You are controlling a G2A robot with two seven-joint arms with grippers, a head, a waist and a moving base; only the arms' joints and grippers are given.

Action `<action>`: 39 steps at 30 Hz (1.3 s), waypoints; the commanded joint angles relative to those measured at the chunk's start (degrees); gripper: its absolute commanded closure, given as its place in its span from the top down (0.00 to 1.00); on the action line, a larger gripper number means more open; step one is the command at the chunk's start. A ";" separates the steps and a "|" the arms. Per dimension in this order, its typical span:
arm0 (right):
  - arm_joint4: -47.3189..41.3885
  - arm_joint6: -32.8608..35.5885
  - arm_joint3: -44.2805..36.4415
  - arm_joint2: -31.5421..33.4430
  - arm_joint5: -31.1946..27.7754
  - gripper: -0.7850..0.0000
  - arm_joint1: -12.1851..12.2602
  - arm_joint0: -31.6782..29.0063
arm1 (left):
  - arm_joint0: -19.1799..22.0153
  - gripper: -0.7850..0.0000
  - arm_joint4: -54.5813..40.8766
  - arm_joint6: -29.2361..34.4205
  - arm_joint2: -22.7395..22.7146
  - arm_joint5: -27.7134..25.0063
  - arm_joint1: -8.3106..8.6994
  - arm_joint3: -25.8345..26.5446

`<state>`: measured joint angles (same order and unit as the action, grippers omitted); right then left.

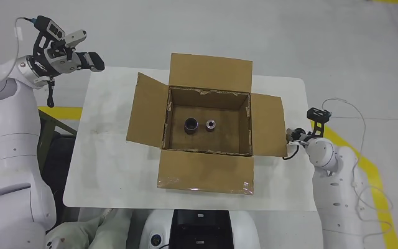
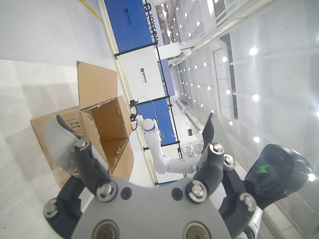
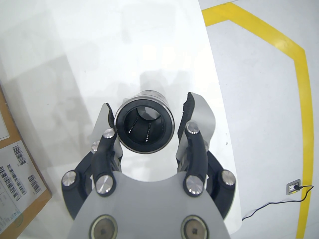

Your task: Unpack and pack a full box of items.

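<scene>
An open cardboard box (image 1: 205, 172) stands mid-table with its four flaps spread. On its floor lie a dark ring-shaped bearing (image 1: 190, 126) and a smaller metal part (image 1: 211, 124). Just past the box's right flap, my right gripper (image 1: 290, 137) is low over the table. In the right wrist view a black-and-steel cylindrical bearing (image 3: 144, 128) stands on the white table between the fingers of this gripper (image 3: 148, 100); one pad touches it, the other stands apart, so the gripper is open. My left gripper (image 1: 93, 60) (image 2: 135, 116) hangs open and holds nothing, beyond the table's far left corner.
The white table (image 1: 106, 155) has bare room left of the box. Its right edge runs close beside the right gripper, with yellow floor tape (image 3: 299, 80) beyond. A labelled box flap (image 3: 15, 165) lies beside that gripper. The box (image 2: 99, 88) is in the left wrist view.
</scene>
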<state>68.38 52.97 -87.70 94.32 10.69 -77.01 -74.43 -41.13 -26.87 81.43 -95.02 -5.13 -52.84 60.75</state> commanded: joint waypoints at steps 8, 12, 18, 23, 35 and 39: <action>0.55 -0.52 0.84 -0.71 0.51 0.11 0.25 0.54 | 0.00 1.00 0.00 0.00 0.00 0.00 0.00 0.00; 0.71 -0.70 0.92 -0.96 0.59 0.00 0.36 0.67 | 0.00 1.00 0.00 0.00 0.00 0.00 0.00 0.00; 0.88 -1.11 -0.85 -1.01 0.79 0.00 0.55 -0.17 | 0.00 1.00 0.00 0.00 0.00 0.00 0.00 0.00; 0.70 -1.33 -4.83 -0.40 1.05 0.00 0.73 -2.02 | 0.00 1.00 0.00 0.00 0.00 0.00 0.00 0.00; 0.06 -1.19 -14.09 0.20 0.86 0.00 1.09 -5.42 | 0.00 1.00 0.00 0.00 0.00 0.00 0.00 0.00; 0.13 -1.41 -18.02 0.14 1.02 0.00 1.17 -6.67 | 0.00 1.00 0.00 0.00 0.00 0.00 0.00 0.00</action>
<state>68.42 51.60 -104.74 94.52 11.70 -75.86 -80.80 -41.13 -26.87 81.43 -95.02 -5.13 -52.84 60.75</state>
